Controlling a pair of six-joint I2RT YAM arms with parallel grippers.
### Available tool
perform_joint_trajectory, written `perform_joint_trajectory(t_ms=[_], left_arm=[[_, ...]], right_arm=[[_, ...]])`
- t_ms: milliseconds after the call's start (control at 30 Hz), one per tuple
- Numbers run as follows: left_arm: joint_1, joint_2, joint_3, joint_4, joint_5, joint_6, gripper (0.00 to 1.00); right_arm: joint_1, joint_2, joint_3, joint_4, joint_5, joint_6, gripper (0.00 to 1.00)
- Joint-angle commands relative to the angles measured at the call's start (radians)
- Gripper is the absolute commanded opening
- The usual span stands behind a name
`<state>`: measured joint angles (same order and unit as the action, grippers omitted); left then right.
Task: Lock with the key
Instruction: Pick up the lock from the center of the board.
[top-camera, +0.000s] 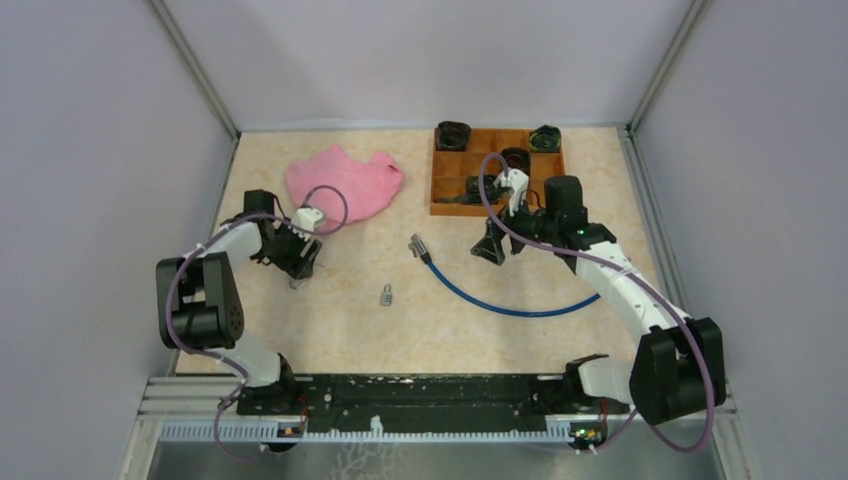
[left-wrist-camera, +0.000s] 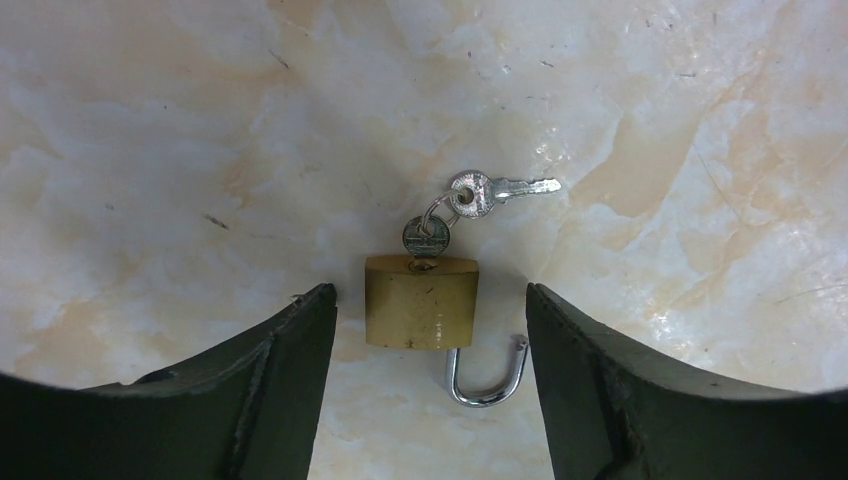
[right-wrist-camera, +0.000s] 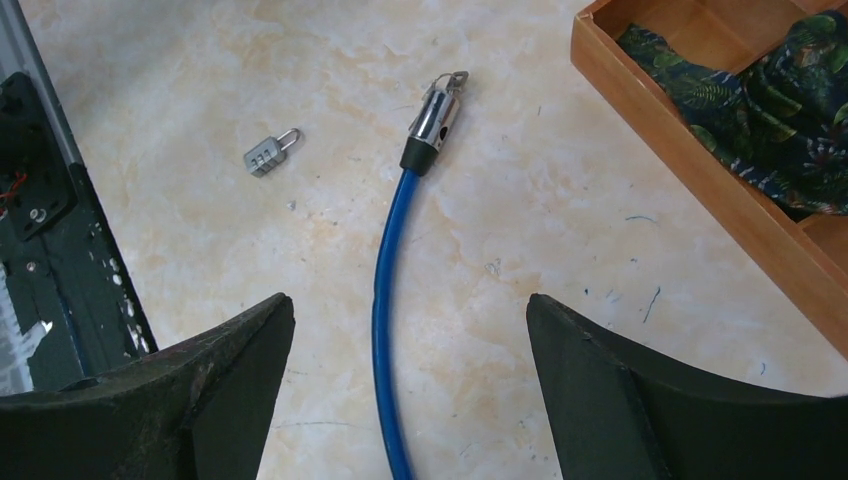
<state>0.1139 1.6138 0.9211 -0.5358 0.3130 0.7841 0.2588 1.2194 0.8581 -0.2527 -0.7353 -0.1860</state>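
Left wrist | padlock (left-wrist-camera: 420, 305) with key (left-wrist-camera: 428, 238) centred within left hand (left-wrist-camera: 430, 293) | released, not touching

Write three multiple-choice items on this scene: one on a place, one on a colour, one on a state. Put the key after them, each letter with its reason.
1. In the left wrist view, where does the brass padlock lie?
A. Under one finger
B. On the table, in the gap between the fingers of the left pincer
C. Outside both fingers

2. What colour is the cable?
A. Red
B. Green
C. Blue

3. How does the padlock's shackle stand?
A. Open, one end free
B. Clicked shut
C. Missing

Answers:
1 B: it sits in the middle of the gap and touches neither finger.
2 C: the right wrist view shows a blue sheath.
3 A: one end of the shackle stands clear of the body.
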Motion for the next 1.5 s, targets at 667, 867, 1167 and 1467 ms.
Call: perform_joint_trajectory(t_ms=[667,867,1167,1467], left_arm=[[-0.045,-0.186,-0.052,0.001,0.203,0.109,0.04],[-0.257,-0.258,0.112,-0.116,0.239,0.143,0.0],[-0.577,-0.254,0.384,-0.14,0.217,0.097,0.0],[-0.772,-0.227,0.414,-0.093,0.105,0.084,0.0]], right_arm=[[-0.011,-0.1,-0.089,0.262,0.036,0.06,0.85],[-0.005,-0.04,0.012,0.287,-0.127,0.08,0.79],[0.113,0.139,0.091,0.59,-0.128,0.505,0.76],[0.192,0.273,0.172,0.69,-0.137,0.736,0.71]])
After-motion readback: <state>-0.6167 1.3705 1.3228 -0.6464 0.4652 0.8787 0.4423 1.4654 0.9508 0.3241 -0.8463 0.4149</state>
